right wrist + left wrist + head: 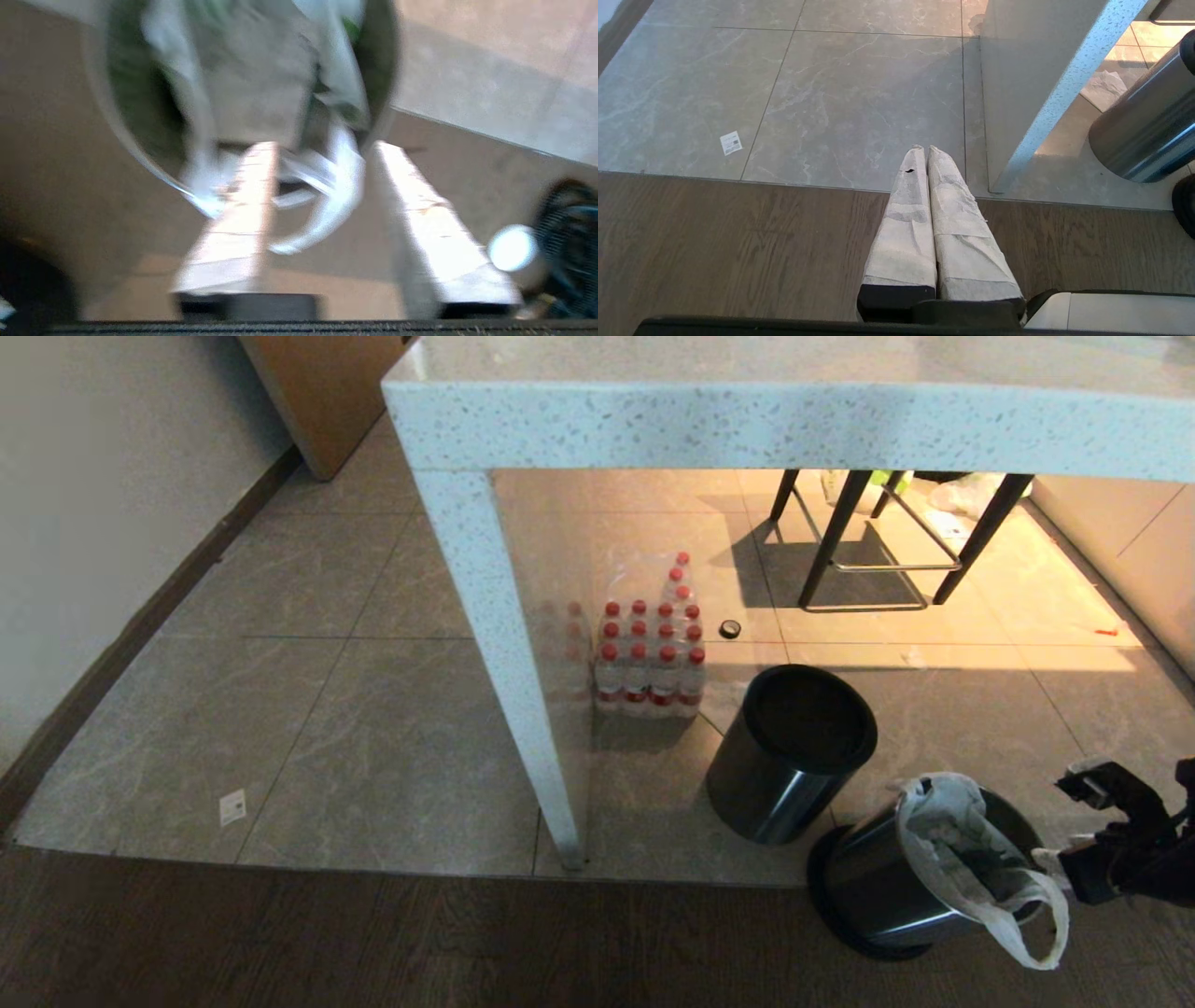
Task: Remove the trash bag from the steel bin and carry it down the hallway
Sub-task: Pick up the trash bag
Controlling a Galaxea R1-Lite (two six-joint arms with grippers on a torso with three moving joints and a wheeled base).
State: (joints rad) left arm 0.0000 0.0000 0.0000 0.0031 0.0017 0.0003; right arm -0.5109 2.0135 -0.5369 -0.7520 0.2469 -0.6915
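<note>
The steel bin is seen low at the right of the head view, on the dark wood floor beside the tile edge, tilted toward the right. The trash bag is still seated in it, its rim folded over the mouth. One loop handle is draped outside the rim on the right, hanging down the bin's side.

The right gripper is held just to the right of the bin, near that loop. In the right wrist view its fingers are parted, and the handle is seen lying in the gap between them, ungripped; nothing is held. The loop's long axis is judged to run roughly along the fingers, away from the wrist toward the bin mouth, so closure across it seems feasible.

The left gripper is parked over the wood floor, fingers pressed together, well apart from the bin. The right arm is plainly nearer.

Green print is glimpsed on the bag in the right wrist view, but no writing can be read. A small white sticker is noted on the tiles, illegible.
</note>
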